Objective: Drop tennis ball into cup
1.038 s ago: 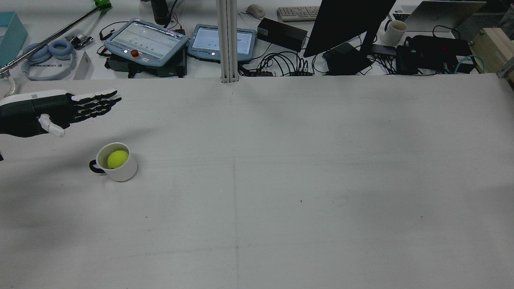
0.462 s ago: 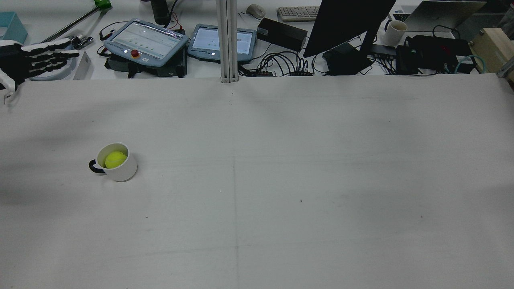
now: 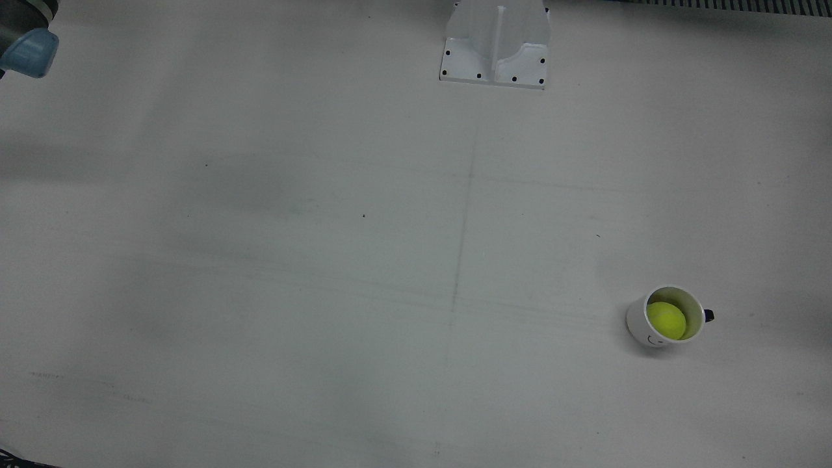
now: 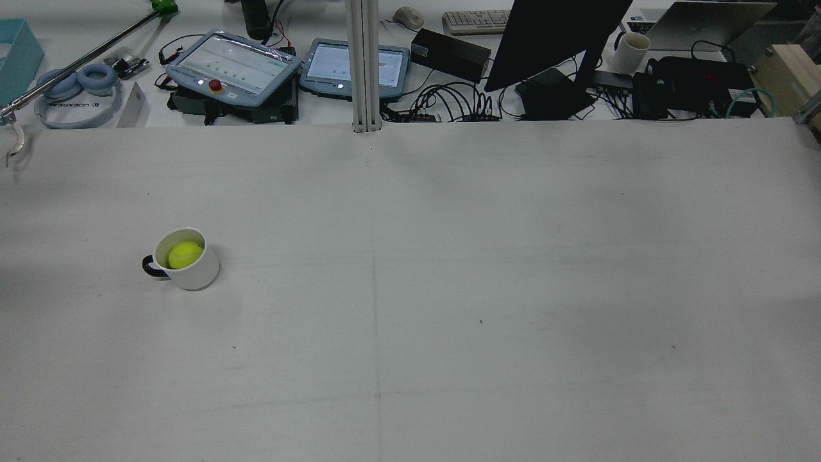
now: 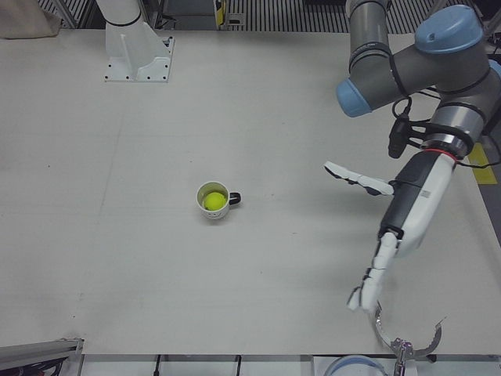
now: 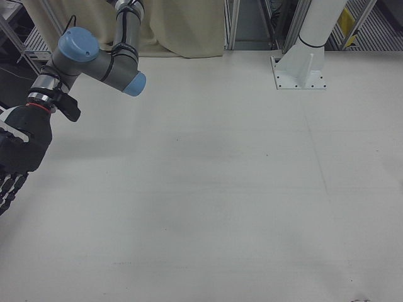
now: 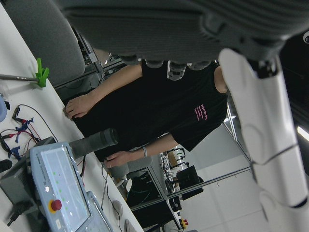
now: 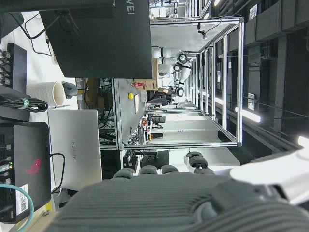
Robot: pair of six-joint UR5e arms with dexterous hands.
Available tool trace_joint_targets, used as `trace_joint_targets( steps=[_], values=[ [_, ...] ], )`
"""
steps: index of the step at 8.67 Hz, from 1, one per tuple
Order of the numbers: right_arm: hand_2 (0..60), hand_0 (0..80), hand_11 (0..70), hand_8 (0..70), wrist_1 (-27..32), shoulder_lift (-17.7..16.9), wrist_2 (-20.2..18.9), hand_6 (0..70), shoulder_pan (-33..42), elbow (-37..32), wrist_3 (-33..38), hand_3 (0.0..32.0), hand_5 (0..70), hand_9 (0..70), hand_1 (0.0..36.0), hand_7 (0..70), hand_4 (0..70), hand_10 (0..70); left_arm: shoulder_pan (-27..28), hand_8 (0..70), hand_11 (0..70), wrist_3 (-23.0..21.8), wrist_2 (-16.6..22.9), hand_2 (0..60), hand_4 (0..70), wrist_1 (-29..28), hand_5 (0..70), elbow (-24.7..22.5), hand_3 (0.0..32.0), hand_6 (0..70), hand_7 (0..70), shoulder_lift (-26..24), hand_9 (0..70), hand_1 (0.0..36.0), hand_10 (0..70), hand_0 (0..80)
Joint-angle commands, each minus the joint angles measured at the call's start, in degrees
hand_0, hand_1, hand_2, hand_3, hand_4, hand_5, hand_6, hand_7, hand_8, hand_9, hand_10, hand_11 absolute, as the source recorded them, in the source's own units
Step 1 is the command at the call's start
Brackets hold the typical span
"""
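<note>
A white cup (image 4: 192, 269) with a dark handle stands upright on the table's left half in the rear view, and the yellow-green tennis ball (image 4: 185, 254) lies inside it. The front view shows the same cup (image 3: 640, 325) and ball (image 3: 666, 320) at lower right. In the left-front view the cup (image 5: 220, 211) holds the ball (image 5: 211, 201). My left hand (image 5: 407, 207) hovers well to the right of it near the table's edge, open, fingers stretched out, holding nothing. My right hand (image 6: 19, 154) hangs at the far left of the right-front view, fingers extended, empty.
A white pedestal (image 3: 495, 45) is bolted at the table's far middle. Beyond the table's back edge lie teach pendants (image 4: 234, 64), headphones (image 4: 77, 90), cables and a dark monitor (image 4: 551, 38). A person in a black shirt (image 7: 159, 111) stands there.
My left hand has drawn back from above the cup toward the left and left the rear view. The ball has settled in the cup, which has not moved.
</note>
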Motion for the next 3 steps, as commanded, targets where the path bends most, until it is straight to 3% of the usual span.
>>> trace_joint_targets(
  steps=[1, 2, 3],
  values=[
    [0.0, 0.0, 0.0, 0.0, 0.00, 0.02, -0.01, 0.0, -0.09, -0.13, -0.01, 0.0, 0.0, 0.0, 0.0, 0.0, 0.0, 0.0, -1.87, 0.6, 0.0, 0.09, -2.33, 0.0, 0.0, -0.76, 1.5, 1.19, 0.0, 4.3, 9.0, 0.26, 0.5, 16.4, 0.0, 50.3],
    [0.0, 0.0, 0.0, 0.0, 0.00, 0.02, 0.08, 0.0, -0.09, -0.13, -0.01, 0.0, 0.0, 0.0, 0.0, 0.0, 0.0, 0.0, -1.86, 0.0, 0.0, 0.09, -2.42, 0.0, 0.0, -0.76, 0.0, 1.28, 0.0, 0.0, 10.7, 0.26, 0.7, 17.9, 0.0, 51.0],
    [0.0, 0.0, 0.0, 0.0, 0.00, 0.02, -0.01, 0.0, -0.09, -0.13, -0.01, 0.0, 0.0, 0.0, 0.0, 0.0, 0.0, 0.0, -2.04, 0.0, 0.0, 0.09, -2.42, 0.0, 0.0, -0.76, 0.8, 1.45, 0.0, 0.3, 10.1, 0.26, 0.6, 18.3, 0.0, 51.8]
  ],
)
